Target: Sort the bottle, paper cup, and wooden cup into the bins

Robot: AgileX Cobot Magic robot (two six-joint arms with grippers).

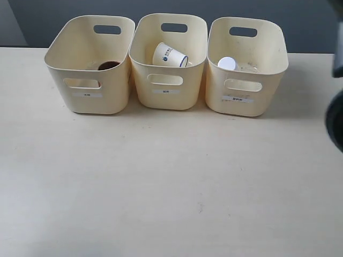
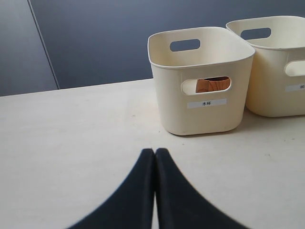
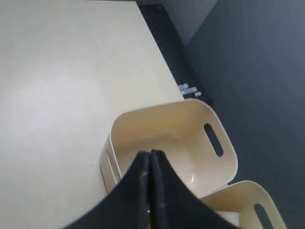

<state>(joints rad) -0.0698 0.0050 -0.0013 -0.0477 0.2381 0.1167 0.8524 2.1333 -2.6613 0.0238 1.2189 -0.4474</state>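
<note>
Three cream bins stand in a row at the back of the table. In the left bin (image 1: 88,64) lies the wooden cup (image 1: 109,65); its brown side shows through the handle cut-out (image 2: 213,85). The paper cup (image 1: 169,55) lies tilted in the middle bin (image 1: 168,61). The bottle (image 1: 227,63), white cap up, is in the right bin (image 1: 246,67). My left gripper (image 2: 155,151) is shut and empty, low over the table in front of the left bin (image 2: 200,81). My right gripper (image 3: 149,153) is shut and empty off to the right of the bins; the bottle does not show there.
A dark blurred part of the right arm (image 1: 335,107) shows at the exterior view's right edge. Behind the bins runs the table's back edge and a dark wall (image 2: 119,33). Another bin (image 3: 248,200) adjoins the one seen from my right wrist.
</note>
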